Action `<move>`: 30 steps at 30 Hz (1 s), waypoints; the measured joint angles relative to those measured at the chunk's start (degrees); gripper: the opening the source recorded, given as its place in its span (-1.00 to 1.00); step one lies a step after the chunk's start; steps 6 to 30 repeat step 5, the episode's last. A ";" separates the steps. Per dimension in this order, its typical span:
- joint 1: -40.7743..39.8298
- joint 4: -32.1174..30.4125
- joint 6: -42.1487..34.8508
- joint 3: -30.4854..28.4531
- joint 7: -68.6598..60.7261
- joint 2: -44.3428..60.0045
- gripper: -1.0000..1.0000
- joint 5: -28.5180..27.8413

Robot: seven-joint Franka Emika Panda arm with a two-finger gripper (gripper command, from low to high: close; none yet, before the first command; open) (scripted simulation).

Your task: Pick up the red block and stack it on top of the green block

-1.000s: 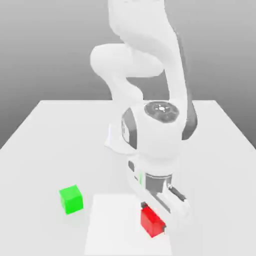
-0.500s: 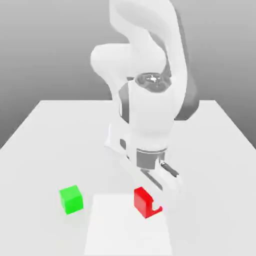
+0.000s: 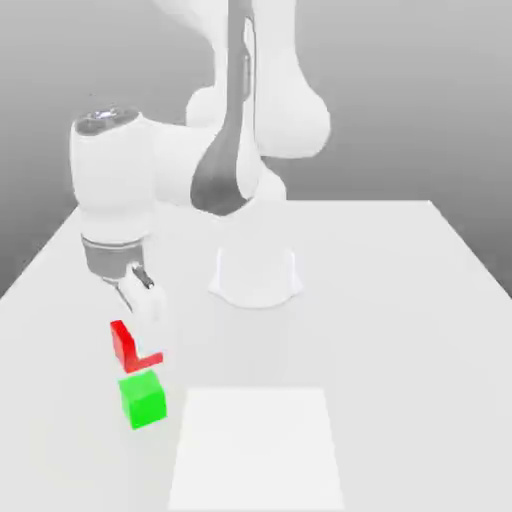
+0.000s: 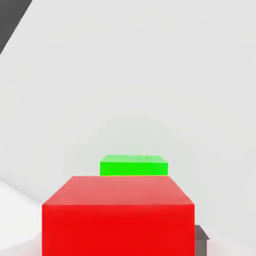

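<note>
Tool [image 3: 138, 345] found closed on the red block [image 3: 123, 346], gripping it clear of the worktop [image 3: 380, 350]. Part of the block is hidden behind the tool in the exterior view. Green block [image 3: 143, 400] sits on the worktop toward the exterior view's left, upright on its base, with nothing stacked on it; in the exterior view the red block appears just above it, the two apart. Hand view shows the red block [image 4: 118, 227] large and near, partly covering the green block [image 4: 134, 165] beyond. White panel [image 3: 256, 450] lies flat on the worktop, beside the green block.
</note>
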 joint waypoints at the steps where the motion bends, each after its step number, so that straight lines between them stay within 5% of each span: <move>1: -0.11 0.08 1.96 0.11 -0.11 2.03 -1.00 0.11; 2: -0.11 0.15 3.77 0.22 -0.20 3.92 1.00 0.22; 30: -0.10 0.15 3.77 0.22 -0.20 3.92 1.00 0.22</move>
